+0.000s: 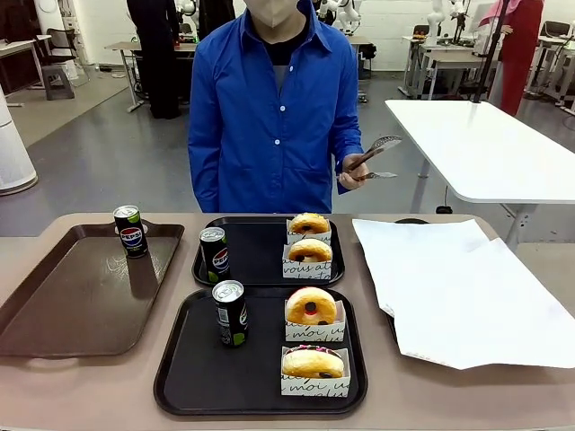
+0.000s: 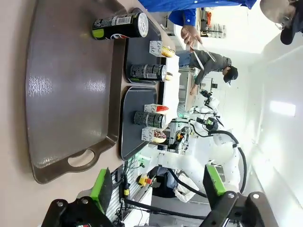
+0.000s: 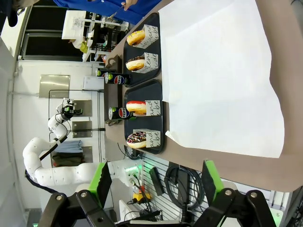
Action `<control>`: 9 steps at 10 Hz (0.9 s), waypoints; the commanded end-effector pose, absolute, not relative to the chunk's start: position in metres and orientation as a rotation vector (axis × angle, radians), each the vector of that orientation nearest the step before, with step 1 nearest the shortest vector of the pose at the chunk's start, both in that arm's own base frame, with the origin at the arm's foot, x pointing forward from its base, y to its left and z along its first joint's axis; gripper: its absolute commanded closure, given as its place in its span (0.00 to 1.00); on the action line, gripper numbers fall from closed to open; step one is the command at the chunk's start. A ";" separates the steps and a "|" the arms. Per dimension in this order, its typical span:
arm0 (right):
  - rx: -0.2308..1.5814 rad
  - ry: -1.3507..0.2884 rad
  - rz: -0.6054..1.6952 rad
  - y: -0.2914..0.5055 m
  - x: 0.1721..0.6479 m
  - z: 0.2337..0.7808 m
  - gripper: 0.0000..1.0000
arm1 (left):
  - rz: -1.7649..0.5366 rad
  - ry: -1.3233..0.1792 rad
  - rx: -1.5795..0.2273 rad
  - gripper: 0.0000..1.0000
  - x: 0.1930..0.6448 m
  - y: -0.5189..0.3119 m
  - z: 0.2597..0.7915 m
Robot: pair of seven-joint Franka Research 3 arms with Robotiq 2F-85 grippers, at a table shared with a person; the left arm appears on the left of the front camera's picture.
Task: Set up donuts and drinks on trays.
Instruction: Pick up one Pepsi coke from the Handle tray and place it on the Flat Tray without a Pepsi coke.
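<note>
We look across a tan table (image 1: 81,386) into a large workroom with a smooth grey floor (image 1: 117,171). To the right stands a white table (image 1: 485,148) on pale legs, well apart from ours. Farther back we see more light-coloured desks (image 1: 431,58) along a white wall (image 1: 386,18), and at the far left a chair (image 1: 58,63) by another desk on a paler strip of flooring. A white rounded column base (image 1: 13,153) sits at the left edge. The light is even and bright.
</note>
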State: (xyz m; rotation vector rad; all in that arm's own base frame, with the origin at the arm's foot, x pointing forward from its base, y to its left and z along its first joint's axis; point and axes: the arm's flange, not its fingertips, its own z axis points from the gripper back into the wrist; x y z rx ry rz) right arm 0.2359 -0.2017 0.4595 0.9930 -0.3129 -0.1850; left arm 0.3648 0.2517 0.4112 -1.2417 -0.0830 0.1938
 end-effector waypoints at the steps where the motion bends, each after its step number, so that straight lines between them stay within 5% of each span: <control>1: 0.992 -0.311 -0.183 -0.200 0.234 0.458 0.00 | 0.189 -0.091 -1.250 0.00 0.361 0.250 0.415; 9: 0.992 -0.311 -0.183 -0.200 0.234 0.458 0.00 | 0.189 -0.091 -1.250 0.00 0.361 0.250 0.415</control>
